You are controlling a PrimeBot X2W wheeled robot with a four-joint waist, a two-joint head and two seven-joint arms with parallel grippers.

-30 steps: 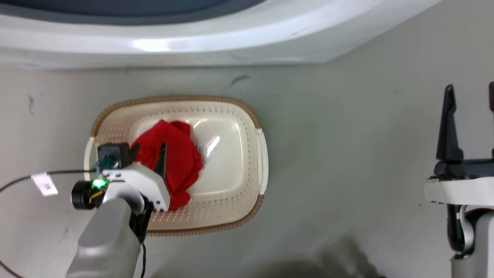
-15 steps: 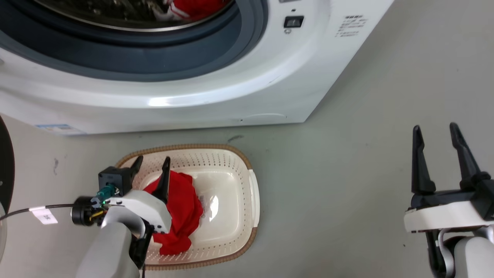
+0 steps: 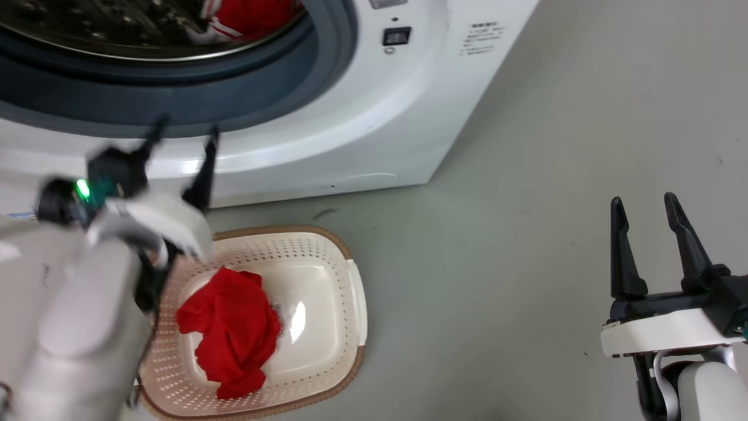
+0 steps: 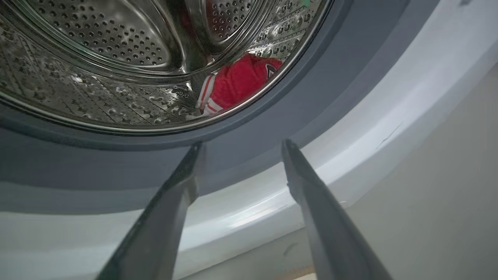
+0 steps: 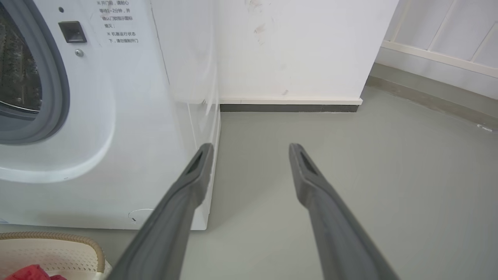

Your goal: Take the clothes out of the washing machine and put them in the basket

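Observation:
The white washing machine (image 3: 362, 128) fills the top of the head view with its porthole open. Inside the steel drum lies a red garment with white striped trim (image 4: 237, 83), also seen as a red garment (image 3: 251, 14) at the head view's top edge. A plain red garment (image 3: 231, 330) lies in the cream basket (image 3: 327, 374) on the floor in front of the machine. My left gripper (image 3: 184, 131) is open and empty, raised above the basket and pointing at the porthole's grey rim (image 4: 272, 124). My right gripper (image 3: 643, 204) is open and empty at the lower right, over bare floor.
Grey floor (image 3: 555, 175) stretches to the right of the machine. In the right wrist view a white wall with a dark skirting (image 5: 288, 107) stands behind the machine's side, and the basket's corner (image 5: 70, 243) shows at the bottom left.
My left gripper has risen from the plain red garment, which lies in the basket, toward the porthole. The head camera tilted up, bringing the machine's front and drum into view.

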